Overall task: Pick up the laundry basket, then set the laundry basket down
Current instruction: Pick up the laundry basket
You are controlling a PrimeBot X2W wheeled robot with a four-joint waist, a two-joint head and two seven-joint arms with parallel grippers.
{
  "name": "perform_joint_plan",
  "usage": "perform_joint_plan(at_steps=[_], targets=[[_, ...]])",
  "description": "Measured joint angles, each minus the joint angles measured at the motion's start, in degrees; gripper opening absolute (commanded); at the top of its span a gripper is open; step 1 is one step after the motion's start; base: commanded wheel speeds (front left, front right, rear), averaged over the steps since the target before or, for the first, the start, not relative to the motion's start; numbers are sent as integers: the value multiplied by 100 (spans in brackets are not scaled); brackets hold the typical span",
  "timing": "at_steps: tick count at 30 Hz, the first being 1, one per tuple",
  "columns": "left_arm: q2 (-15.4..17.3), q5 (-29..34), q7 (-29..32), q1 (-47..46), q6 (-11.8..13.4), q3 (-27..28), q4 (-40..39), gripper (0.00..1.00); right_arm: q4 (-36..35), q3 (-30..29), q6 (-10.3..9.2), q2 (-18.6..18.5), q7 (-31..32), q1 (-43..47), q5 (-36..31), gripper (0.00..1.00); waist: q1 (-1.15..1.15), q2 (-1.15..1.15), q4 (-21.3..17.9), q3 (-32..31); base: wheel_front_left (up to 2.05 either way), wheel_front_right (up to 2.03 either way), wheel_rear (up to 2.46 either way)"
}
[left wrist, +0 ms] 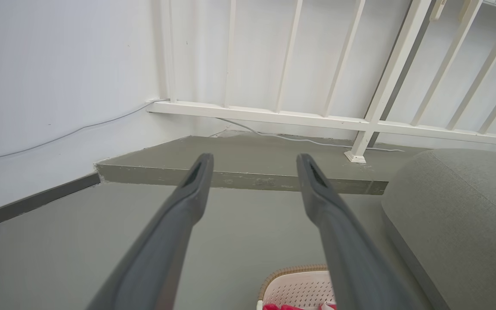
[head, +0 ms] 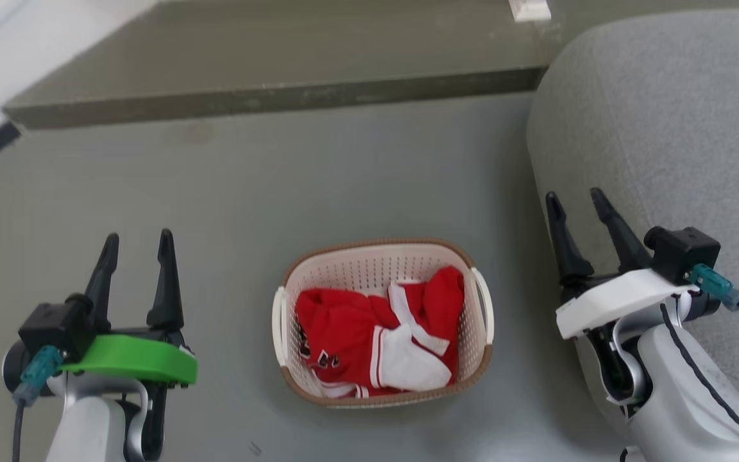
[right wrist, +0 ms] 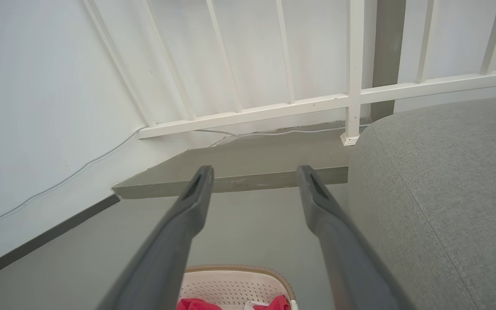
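The laundry basket (head: pixel 369 268), holding red-and-white clothes (head: pixel 369 333), sits on the grey floor (head: pixel 280 186), with the left tool (head: pixel 138 236) and right tool (head: pixel 573 194) flanking it, both released, fingers apart, touching nothing.

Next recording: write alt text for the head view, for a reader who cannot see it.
A cream laundry basket holding red and white clothes sits on the grey floor between the open left gripper and open right gripper, neither touching it. A grey cushioned seat is at the right, a low step beyond.
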Motion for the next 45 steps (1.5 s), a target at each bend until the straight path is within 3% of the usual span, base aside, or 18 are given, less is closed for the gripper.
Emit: perform_joint_plan(at_steps=[25,45], targets=[[-11,0,0,-1117,-132,-104,464,100,261,-223,-98,123,-1,-705,-66,100,0,0,-149,1807,0,0,0],[5,-103,135,-2338,-196,-594,1797,100,1456,-225,-12,263,-9,-1678,36,100,1,0,-66,3241,0,0,0]])
